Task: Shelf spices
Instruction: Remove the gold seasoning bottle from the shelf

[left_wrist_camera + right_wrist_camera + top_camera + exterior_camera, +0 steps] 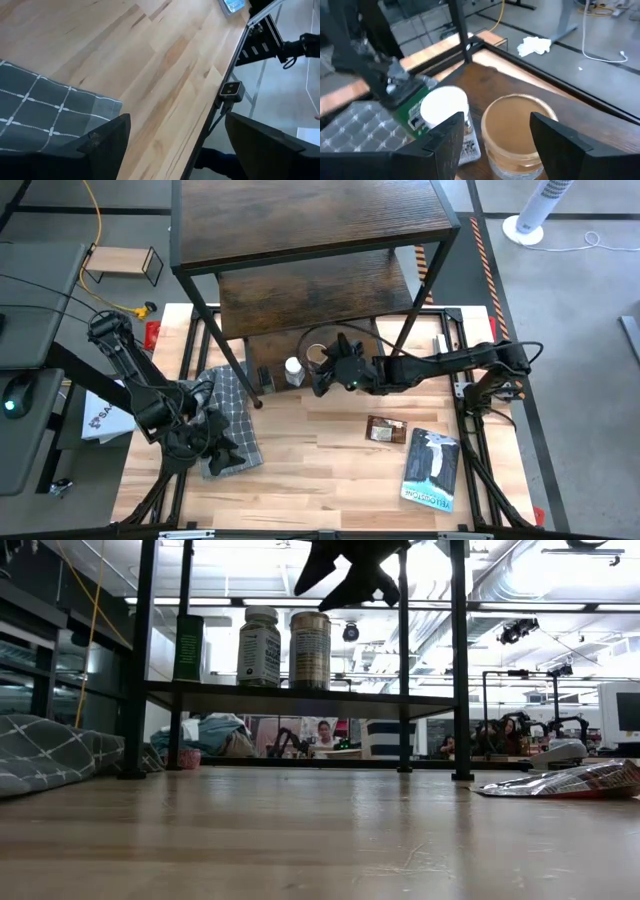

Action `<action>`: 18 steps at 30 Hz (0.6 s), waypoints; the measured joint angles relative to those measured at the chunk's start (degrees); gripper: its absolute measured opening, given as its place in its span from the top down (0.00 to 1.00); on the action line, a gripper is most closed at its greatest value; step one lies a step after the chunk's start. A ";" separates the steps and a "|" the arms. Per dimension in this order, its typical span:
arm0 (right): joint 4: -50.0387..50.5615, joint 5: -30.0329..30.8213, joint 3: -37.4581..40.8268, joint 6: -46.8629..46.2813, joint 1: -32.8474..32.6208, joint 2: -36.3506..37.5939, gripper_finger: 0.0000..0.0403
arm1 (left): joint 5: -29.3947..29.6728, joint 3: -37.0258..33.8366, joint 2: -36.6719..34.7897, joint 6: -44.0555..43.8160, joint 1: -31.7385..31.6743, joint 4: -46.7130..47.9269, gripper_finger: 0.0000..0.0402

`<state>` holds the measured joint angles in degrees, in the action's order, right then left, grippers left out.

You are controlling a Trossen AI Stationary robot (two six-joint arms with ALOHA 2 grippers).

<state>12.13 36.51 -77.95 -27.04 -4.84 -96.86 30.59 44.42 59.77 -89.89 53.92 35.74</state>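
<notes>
Now | tan canister (516, 131): gold lid, upright | beside white-capped jar (445, 111)

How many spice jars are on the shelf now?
3 in view on the shelf's lowest board: a green box at the end, a white-capped jar and a tan jar side by side. Others may be hidden.

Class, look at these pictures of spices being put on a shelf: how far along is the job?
Done: a white-capped jar and a tan jar stand on the shelf. In hand: nothing; the right gripper is open above the tan jar, and the left gripper is open over the grey cloth. Left: no other spice shows on the table.
</notes>
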 joint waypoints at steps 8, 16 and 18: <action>0.85 1.04 0.02 2.49 0.00 0.78 0.45 | -0.03 0.00 1.14 0.13 -2.67 0.04 0.20; 0.36 0.48 0.00 4.89 -0.04 1.66 0.45 | 0.21 0.00 1.11 1.06 -3.33 1.17 0.20; -0.34 0.48 0.00 2.44 -0.02 1.68 0.45 | 0.17 0.00 1.11 1.51 -3.33 1.28 0.20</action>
<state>11.79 36.99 -77.95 -24.60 -4.86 -95.18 30.77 44.42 60.88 -88.38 50.59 37.01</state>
